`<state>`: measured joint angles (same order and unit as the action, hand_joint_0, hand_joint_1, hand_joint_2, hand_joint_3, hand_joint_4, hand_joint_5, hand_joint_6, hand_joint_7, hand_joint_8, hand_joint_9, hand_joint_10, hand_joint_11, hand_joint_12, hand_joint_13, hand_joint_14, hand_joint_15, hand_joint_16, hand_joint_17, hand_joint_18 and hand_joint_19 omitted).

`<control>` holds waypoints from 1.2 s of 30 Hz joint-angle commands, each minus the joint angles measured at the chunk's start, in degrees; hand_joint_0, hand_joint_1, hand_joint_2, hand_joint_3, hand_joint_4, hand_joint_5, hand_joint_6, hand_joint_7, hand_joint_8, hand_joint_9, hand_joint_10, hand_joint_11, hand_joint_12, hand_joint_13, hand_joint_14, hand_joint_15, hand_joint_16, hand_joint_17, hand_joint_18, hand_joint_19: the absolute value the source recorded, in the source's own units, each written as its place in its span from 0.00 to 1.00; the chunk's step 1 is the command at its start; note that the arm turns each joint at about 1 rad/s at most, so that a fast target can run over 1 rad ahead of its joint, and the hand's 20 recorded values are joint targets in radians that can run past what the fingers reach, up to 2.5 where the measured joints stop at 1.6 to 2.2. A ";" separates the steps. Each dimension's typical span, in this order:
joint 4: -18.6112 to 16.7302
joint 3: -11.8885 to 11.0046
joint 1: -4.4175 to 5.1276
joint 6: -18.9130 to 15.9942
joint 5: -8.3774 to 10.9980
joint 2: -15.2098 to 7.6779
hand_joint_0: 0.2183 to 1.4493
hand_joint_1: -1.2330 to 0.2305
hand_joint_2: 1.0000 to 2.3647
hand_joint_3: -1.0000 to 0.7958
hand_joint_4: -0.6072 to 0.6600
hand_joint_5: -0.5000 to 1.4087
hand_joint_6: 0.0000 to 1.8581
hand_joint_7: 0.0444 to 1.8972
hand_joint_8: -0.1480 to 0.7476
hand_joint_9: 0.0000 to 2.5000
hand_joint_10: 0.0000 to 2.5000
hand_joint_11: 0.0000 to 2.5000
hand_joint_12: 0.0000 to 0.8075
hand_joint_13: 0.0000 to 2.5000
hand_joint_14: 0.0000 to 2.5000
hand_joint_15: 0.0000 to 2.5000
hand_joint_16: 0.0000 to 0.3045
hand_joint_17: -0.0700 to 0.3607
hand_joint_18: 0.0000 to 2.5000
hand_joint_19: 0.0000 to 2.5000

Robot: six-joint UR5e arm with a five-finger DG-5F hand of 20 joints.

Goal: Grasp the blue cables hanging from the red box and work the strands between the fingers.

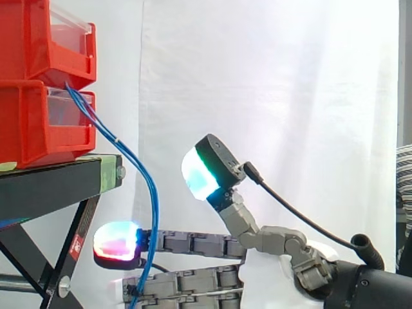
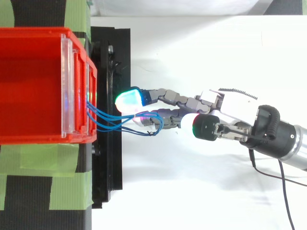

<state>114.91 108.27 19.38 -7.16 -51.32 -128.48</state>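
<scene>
Hand stretched out at the blue cables, nothing clamped.
Fingers run nearly straight toward the stand, and the strands drop across their near side, touching. Thumb is lifted well clear above them. Cables come out of the lower bin at its front, just under the upper bin, then hang past the stand's edge. Side view gives the heights: the fingers sit below the stand top, with a red-glowing pad near the stand leg. From above, the strands loop beside the fingers, a green pad stops just short of the bin lip, and the bin shows its red floor behind a clear front panel, green tape alongside. Open room right of the stand, back to the curtain. A striped sleeve sits at the right edge.
</scene>
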 commanded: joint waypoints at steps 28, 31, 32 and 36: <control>-11.99 0.10 -2.07 7.33 -5.72 1.21 0.36 0.61 0.00 0.00 0.59 0.06 0.00 0.31 0.58 0.18 0.00 0.13 0.53 0.18 0.00 0.13 0.23 0.52 0.16 0.08; -13.75 0.10 -2.77 8.83 -6.86 1.21 0.36 0.60 0.00 0.00 0.59 0.06 0.00 0.31 0.58 0.18 0.00 0.12 0.53 0.19 0.00 0.13 0.23 0.52 0.16 0.08; -14.02 0.10 -2.86 9.09 -6.95 1.21 0.36 0.60 0.00 0.00 0.59 0.06 0.00 0.31 0.58 0.18 0.00 0.12 0.53 0.19 0.00 0.13 0.23 0.52 0.16 0.09; -15.33 0.10 -3.39 10.41 -7.83 1.21 0.37 0.61 0.00 0.00 0.59 0.06 0.00 0.31 0.58 0.19 0.00 0.12 0.53 0.19 0.00 0.13 0.22 0.52 0.17 0.09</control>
<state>100.70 108.36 16.41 2.19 -58.44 -127.28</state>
